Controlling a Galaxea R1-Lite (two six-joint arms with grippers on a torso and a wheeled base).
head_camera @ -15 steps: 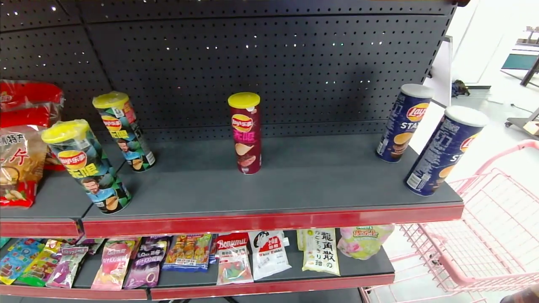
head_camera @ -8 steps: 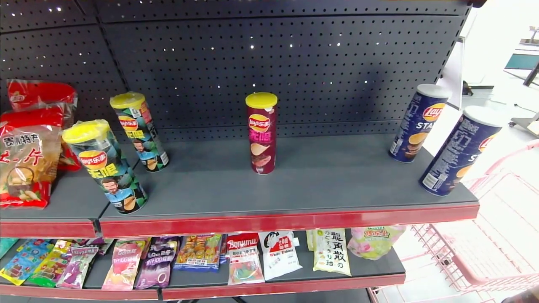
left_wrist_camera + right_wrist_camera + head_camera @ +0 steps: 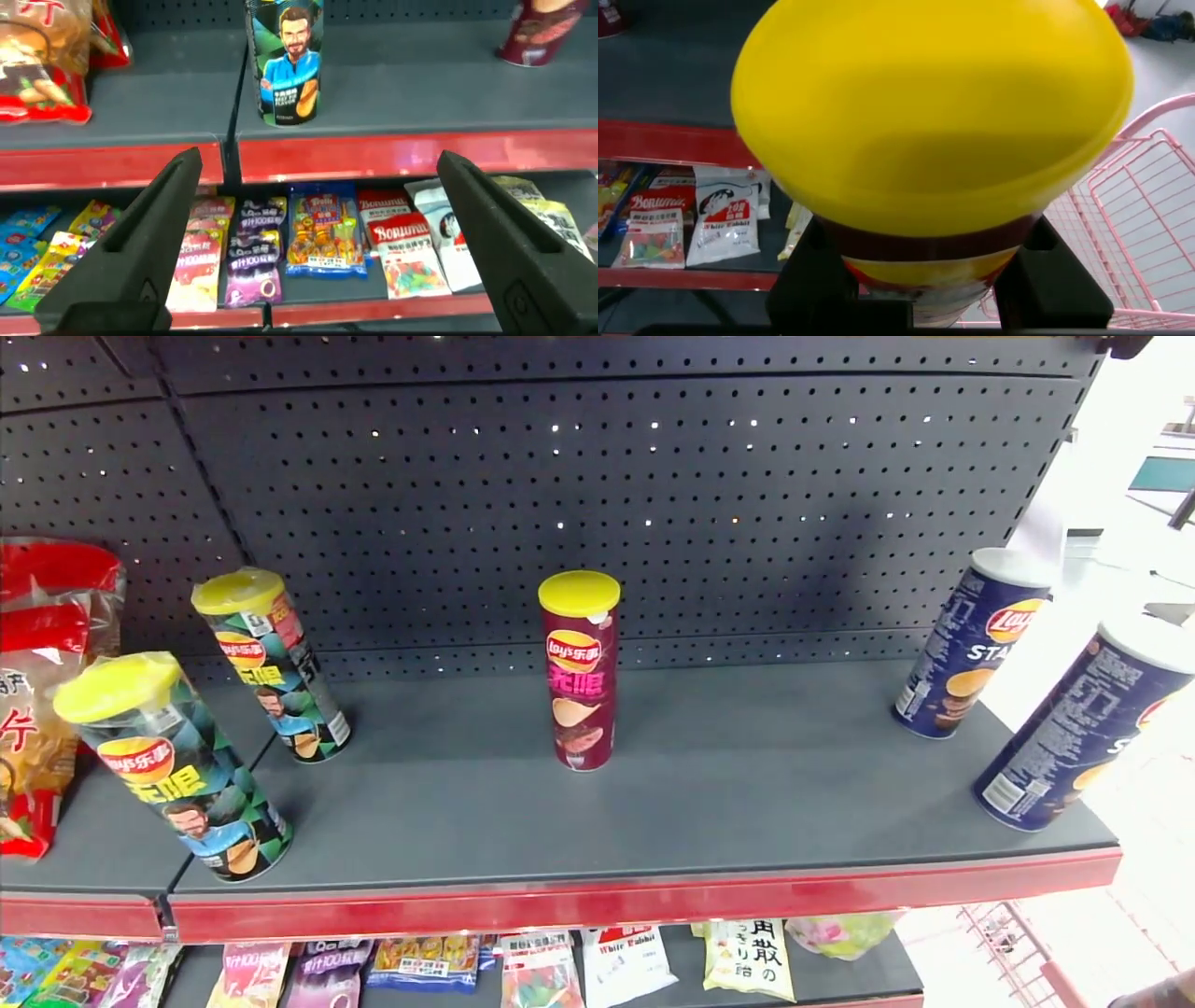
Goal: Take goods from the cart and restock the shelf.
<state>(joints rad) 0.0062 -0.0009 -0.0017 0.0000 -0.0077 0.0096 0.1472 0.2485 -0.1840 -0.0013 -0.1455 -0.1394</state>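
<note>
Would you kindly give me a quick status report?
Left gripper open, empty. Right gripper shut on yellow-lidded can. Shelf ahead, gaps between standing cans.

Dim shelf, washed-out glare at right, pinpoints through pegboard

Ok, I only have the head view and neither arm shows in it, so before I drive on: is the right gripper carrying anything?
Observer: Yes, the right gripper is shut on a chip can with a yellow lid.
Operator: And the left one, is it free?
Observer: The left gripper is open with nothing between its fingers, pointed at the shelf's red front edge.
</note>
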